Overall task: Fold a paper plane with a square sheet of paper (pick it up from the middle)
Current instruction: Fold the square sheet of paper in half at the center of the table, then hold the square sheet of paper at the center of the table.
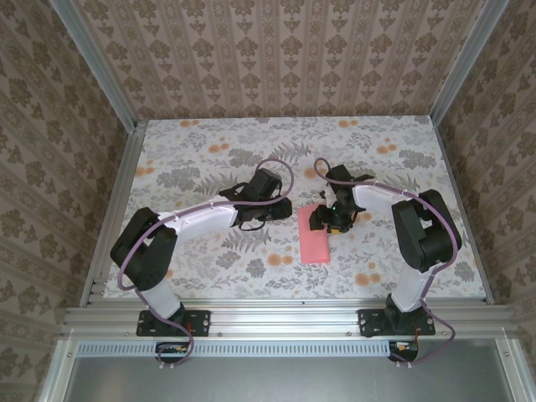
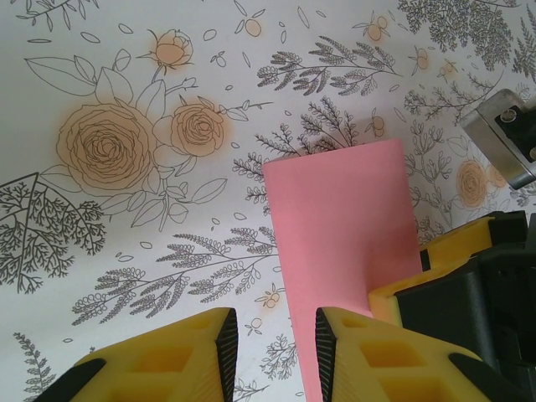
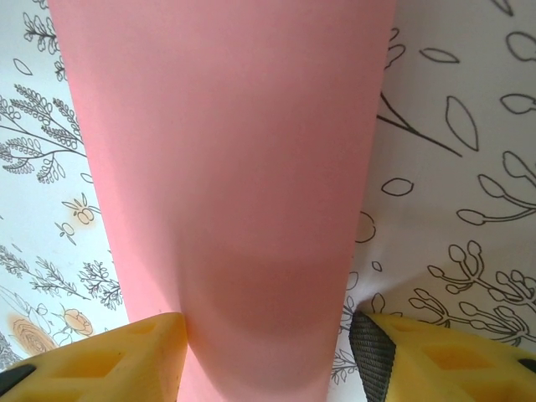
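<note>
The square sheet of paper (image 1: 315, 239) lies on the flowered tablecloth as a long pink strip, not in the shape of a paper plane. My right gripper (image 1: 328, 219) stands over its far end, open. In the right wrist view the paper (image 3: 226, 167) bulges up between the yellow fingers (image 3: 151, 352); the right pad stands clear of its edge. My left gripper (image 1: 283, 209) is just left of the strip, open. In the left wrist view the paper (image 2: 343, 218) passes under its right finger (image 2: 377, 352), and tablecloth shows in the gap of that gripper (image 2: 276, 343).
The right arm's yellow finger (image 2: 400, 293) stands on the paper close beside my left gripper. Patterned walls (image 1: 276, 59) and aluminium rails (image 1: 109, 209) close in the table on three sides. Open tablecloth (image 1: 251, 142) lies beyond both grippers.
</note>
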Robot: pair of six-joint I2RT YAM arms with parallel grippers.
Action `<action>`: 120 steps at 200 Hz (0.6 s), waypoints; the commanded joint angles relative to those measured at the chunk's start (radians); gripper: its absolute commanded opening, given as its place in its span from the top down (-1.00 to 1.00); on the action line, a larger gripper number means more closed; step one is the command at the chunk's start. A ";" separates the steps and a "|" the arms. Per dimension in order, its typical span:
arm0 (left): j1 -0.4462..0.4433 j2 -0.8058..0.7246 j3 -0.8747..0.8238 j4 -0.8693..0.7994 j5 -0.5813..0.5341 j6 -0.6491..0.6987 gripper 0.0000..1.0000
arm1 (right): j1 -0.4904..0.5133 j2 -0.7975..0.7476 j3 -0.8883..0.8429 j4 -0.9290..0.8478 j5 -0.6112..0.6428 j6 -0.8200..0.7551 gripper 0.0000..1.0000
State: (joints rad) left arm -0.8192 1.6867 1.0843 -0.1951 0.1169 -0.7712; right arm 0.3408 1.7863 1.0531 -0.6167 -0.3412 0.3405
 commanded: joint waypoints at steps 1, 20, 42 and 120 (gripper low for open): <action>-0.012 0.010 0.013 -0.006 0.017 0.011 0.33 | 0.017 0.052 -0.014 -0.017 0.067 0.008 -0.18; -0.015 0.013 0.014 -0.006 0.019 0.012 0.34 | 0.017 0.061 -0.013 -0.021 0.077 0.009 -0.18; -0.021 0.017 0.017 -0.014 0.023 0.013 0.35 | 0.017 0.064 -0.014 -0.029 0.100 0.012 -0.18; -0.057 0.076 0.045 -0.018 0.061 -0.024 0.62 | 0.018 0.068 -0.025 -0.029 0.129 0.018 -0.18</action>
State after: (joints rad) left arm -0.8536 1.7218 1.0901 -0.1963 0.1429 -0.7765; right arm 0.3534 1.7912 1.0599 -0.6254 -0.2981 0.3473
